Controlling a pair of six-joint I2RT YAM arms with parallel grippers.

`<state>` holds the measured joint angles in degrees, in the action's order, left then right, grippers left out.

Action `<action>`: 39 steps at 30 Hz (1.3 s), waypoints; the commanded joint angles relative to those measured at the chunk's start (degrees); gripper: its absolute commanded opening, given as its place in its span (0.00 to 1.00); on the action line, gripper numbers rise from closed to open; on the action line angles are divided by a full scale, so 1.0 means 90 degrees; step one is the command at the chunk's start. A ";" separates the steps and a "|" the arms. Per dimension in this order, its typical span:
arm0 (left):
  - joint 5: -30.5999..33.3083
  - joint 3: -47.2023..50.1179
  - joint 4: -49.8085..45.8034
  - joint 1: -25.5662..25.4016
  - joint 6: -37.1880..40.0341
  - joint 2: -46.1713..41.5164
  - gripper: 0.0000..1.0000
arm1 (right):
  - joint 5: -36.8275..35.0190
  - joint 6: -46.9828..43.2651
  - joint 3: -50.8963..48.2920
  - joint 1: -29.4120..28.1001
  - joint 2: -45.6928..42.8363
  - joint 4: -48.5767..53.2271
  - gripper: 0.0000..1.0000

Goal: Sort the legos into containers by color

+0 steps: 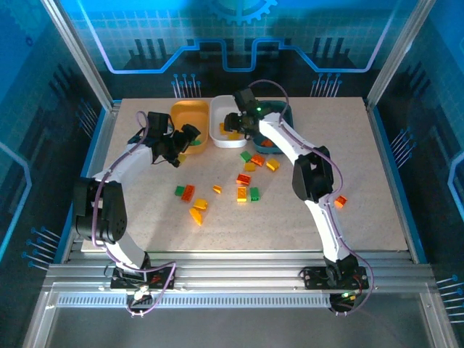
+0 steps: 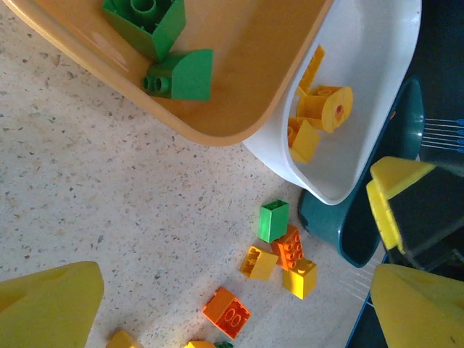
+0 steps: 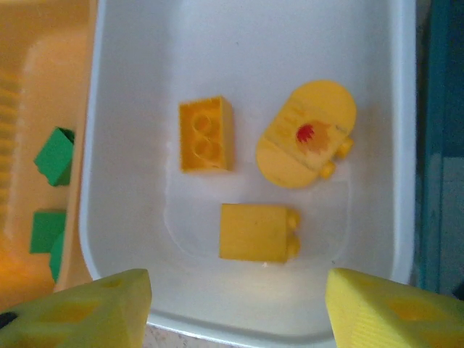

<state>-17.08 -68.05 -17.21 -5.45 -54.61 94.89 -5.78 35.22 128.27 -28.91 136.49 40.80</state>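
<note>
Three containers stand at the back: an orange tray (image 1: 190,116) holding green legos (image 2: 180,75), a white tray (image 3: 246,65) and a dark teal tray (image 1: 284,114). My right gripper (image 3: 239,319) hovers open over the white tray, nothing between its fingers. Below it lie three yellow legos: a square brick (image 3: 206,135), a rounded piece (image 3: 306,134) and a block (image 3: 255,232). My left gripper (image 2: 232,319) is open above the table by the orange tray's front corner. To its right lie loose legos, an orange brick (image 2: 226,313) and a green brick (image 2: 274,220) among them.
Several loose green, yellow and orange legos are scattered mid-table (image 1: 243,180), with a group near the teal tray (image 1: 258,159) and another at the left (image 1: 188,193). One orange brick (image 1: 340,201) lies beside the right arm. Metal frame posts border the table.
</note>
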 commanded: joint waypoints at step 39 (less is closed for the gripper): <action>-0.1132 0.0174 0.0663 -0.1718 -0.0681 -0.0026 0.97 | -0.0109 0.1663 -0.8124 0.2754 -0.4884 -0.0713 0.78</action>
<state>-26.85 -66.26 -10.39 -21.17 -61.52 94.89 -10.09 48.77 51.62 -0.12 93.01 35.35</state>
